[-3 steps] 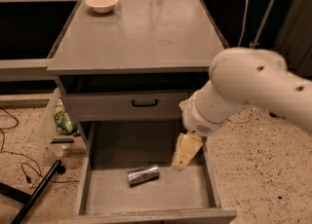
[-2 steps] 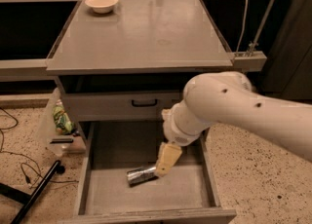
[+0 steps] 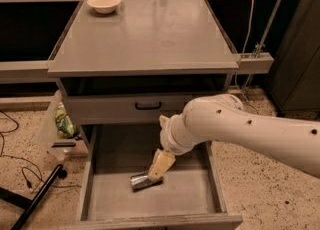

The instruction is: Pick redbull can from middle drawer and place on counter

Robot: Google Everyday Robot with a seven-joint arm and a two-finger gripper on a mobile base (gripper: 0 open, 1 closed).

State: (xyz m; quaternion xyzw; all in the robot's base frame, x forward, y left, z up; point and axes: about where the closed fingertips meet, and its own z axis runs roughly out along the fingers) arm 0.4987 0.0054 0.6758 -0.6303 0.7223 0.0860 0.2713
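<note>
Camera view: gripper (image 3: 156,171) has moved lower-left since 0.7 s ago and is now on the right end of the redbull can (image 3: 140,182); grip state open. Shiny silver can lies sideways on the flat grey floor of the middle drawer (image 3: 192,196); smooth counter (image 3: 150,34) above

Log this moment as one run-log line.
phase: reach | gripper: low in middle drawer, at redbull can | can: on its side, drawer floor | counter: bowl far-left corner

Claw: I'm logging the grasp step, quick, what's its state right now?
Claw: down in the drawer, at the can; open.
</note>
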